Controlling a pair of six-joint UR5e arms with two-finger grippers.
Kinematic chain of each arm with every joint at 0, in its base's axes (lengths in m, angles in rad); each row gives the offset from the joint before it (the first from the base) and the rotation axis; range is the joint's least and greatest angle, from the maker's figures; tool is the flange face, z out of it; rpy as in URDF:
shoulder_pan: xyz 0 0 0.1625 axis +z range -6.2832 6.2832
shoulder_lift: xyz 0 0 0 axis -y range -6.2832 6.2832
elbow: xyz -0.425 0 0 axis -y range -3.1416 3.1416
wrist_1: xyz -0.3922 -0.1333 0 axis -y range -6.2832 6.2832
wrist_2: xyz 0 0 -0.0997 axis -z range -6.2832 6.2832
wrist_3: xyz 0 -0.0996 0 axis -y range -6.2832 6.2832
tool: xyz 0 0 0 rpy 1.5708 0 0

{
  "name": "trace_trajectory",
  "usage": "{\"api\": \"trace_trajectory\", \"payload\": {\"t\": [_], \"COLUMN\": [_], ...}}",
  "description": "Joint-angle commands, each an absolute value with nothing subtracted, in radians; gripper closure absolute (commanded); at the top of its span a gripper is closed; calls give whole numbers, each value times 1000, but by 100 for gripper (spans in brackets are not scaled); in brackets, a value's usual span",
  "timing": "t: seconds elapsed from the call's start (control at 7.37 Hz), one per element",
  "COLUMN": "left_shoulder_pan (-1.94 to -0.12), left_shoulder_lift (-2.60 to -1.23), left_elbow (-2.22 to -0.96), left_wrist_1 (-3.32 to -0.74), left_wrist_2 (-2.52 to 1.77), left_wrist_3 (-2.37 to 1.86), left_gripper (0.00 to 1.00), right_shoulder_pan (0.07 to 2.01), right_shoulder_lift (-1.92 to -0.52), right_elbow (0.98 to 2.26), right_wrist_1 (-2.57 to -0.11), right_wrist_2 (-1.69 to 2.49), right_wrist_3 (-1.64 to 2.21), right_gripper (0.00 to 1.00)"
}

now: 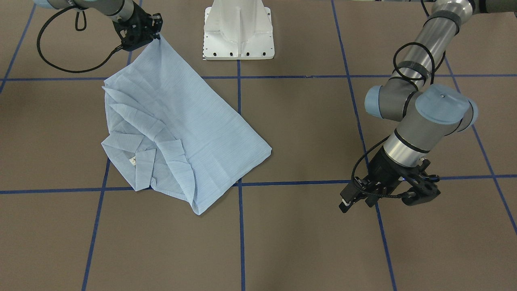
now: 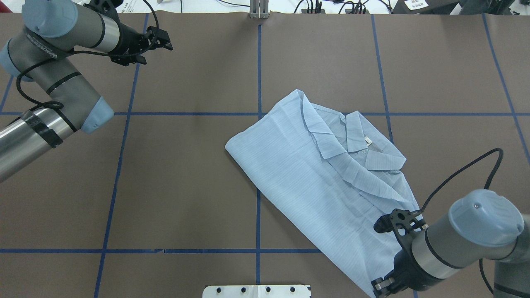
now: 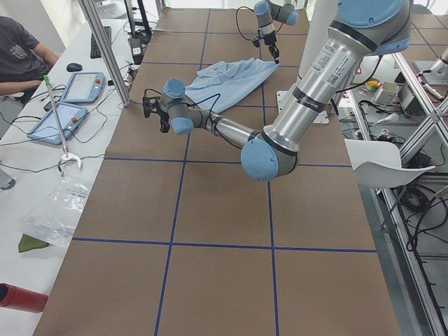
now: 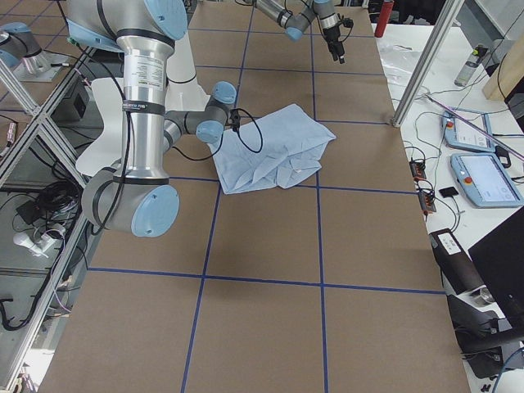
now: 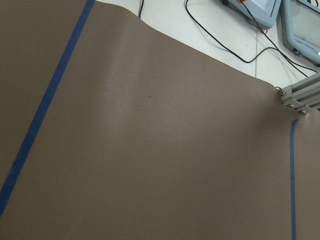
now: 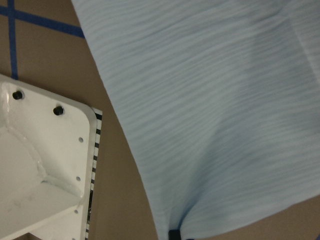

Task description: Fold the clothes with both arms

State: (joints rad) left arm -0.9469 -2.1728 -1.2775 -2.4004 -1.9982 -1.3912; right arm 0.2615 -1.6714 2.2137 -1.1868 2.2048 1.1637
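Observation:
The pale blue striped shirt (image 1: pixel 181 121) lies folded and slanted on the brown table, its collar (image 2: pixel 360 140) toward the far side from the robot. My right gripper (image 1: pixel 156 38) is shut on the shirt's hem corner next to the white pedestal and lifts that corner slightly. In the right wrist view the cloth (image 6: pixel 210 100) draws down to a pinch at the bottom edge. My left gripper (image 2: pixel 165 39) looks open and empty, and hovers over bare table far from the shirt (image 2: pixel 314 178). It also shows in the front view (image 1: pixel 357 202). The left wrist view shows mostly table.
The white pedestal base (image 1: pixel 238 32) stands at the robot's side of the table, close to the held corner. Blue tape lines (image 2: pixel 258 124) grid the table. An aluminium post (image 5: pixel 300 97) and cables lie at the far edge, by the left gripper.

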Motion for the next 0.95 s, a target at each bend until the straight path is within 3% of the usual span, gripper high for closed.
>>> {"api": "trace_trajectory", "payload": {"t": [0.0,0.14,0.54,0.81], "left_shoulder_pan": [-945,-931,-838,-744], "left_shoulder_lift": [-2174,-2171,-2087,-2017], "left_elbow": [-1288,-1313,-1444,-1601], "left_wrist_1": [-2401,-2399,-2398,-2337], "left_wrist_2": [-1983,-1983,-1987,-1965], "left_wrist_3": [-1394,-1394,-1486,-1624], "left_gripper": [1,1,1,1], "right_shoulder_pan": [209,250,479,593], "right_shoulder_lift": [-1689,-1683,-1547,-1519], "right_elbow": [2224,2226,2195,2175], "right_wrist_1": [-1187,-1186,-1187,-1198], "right_wrist_2": [2191,2189,2130,2040], "right_wrist_3": [1167,1167,1167,1161], "right_gripper": [36,0,0,0]}}
